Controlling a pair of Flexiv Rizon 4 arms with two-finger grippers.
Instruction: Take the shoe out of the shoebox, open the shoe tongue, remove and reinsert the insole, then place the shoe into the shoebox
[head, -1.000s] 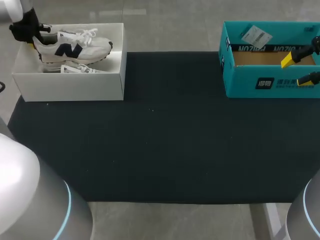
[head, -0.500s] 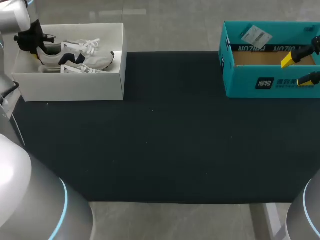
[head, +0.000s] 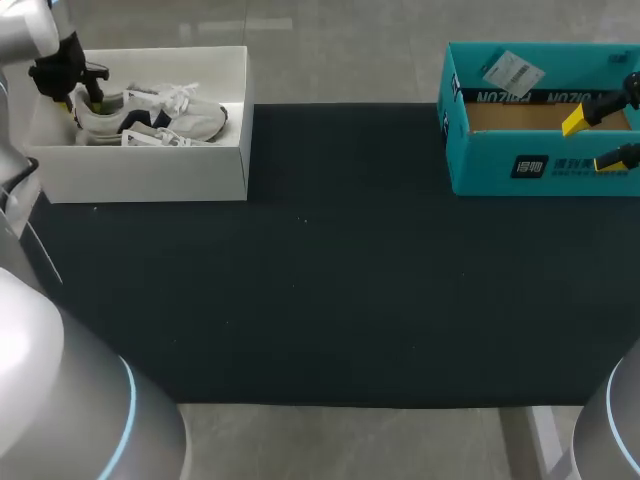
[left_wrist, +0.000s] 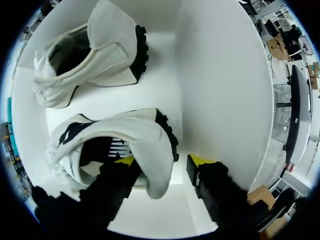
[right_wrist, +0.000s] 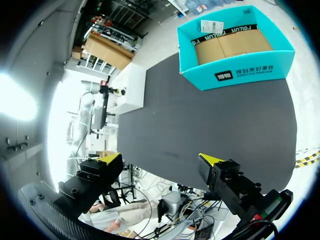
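- In the white box (head: 140, 170) at the upper left of the head view: the shoe (head: 160, 115), white with a dark side mark, heel to the frame's left and toe to its right.
- Seen from the left wrist, resting on the floor of the white box (left_wrist: 220, 75): the same shoe (left_wrist: 135, 130), its opening turned up toward the camera.
- Just beside it in the box, ahead of the gripper: a second shoe (left_wrist: 105, 50), also white with a black sole edge. Largely hidden behind the front wall in the head view (head: 160, 138).
- At the shoe's heel: the left gripper (head: 85, 102), reaching in from the frame's upper left corner.
- Left gripper (left_wrist: 164, 160) released — one finger (left_wrist: 126, 160) down inside the opening, the other (left_wrist: 202, 161) outside the heel, with a strip of box floor showing between it and the shoe.
- Heel wall standing between the two fingers, not pinched.
- Under both boxes, across the middle of the frame: a black mat (head: 330, 270).
- At the upper right, well apart from the white box: a teal box (head: 540, 165) with a brown floor and a white label (head: 512, 72) at its back rim.
- Over the teal box's right end, at the frame's right edge: the right gripper (head: 592, 142).
- Right gripper (right_wrist: 161, 159) spread wide and holding nothing — only the mat (right_wrist: 215, 120) and the teal box (right_wrist: 240, 75) ahead of it.
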